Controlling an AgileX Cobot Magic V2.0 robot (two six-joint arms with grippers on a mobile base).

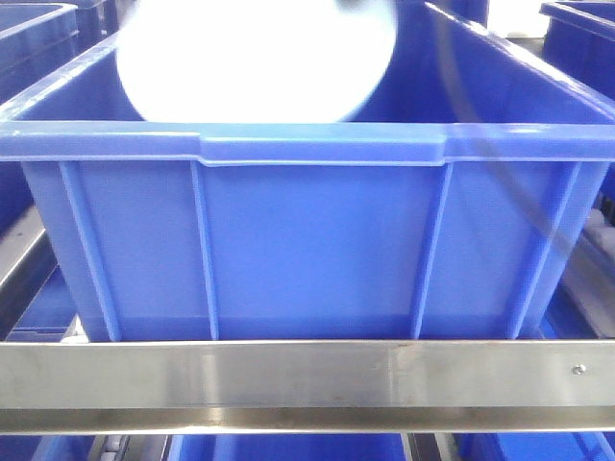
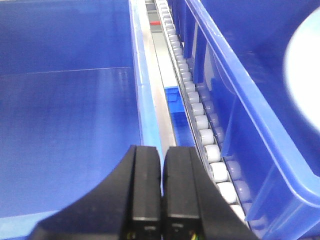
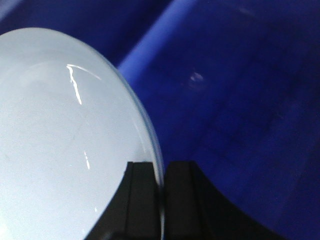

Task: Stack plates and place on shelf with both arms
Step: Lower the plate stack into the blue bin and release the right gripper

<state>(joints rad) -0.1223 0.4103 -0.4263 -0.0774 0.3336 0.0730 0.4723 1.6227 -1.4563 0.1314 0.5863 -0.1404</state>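
A pale glossy plate (image 3: 65,140) fills the left of the right wrist view, held over the inside of a blue crate (image 3: 240,100). My right gripper (image 3: 162,169) is shut on its rim, one finger on each face. I cannot tell whether one plate or two stacked plates sit in the grip. In the front view the plate (image 1: 255,58) is a blurred white disc inside the big crate (image 1: 307,240) on the shelf, behind its steel front rail (image 1: 288,375). My left gripper (image 2: 162,152) is shut on nothing, above the gap between two crates; the plate (image 2: 306,65) shows at the right edge.
A strip of white rollers (image 2: 200,120) runs between the left crate (image 2: 65,110) and the crate wall on the right (image 2: 240,100). More blue crates (image 1: 586,38) flank the middle one. A small screw (image 1: 578,369) sits on the rail.
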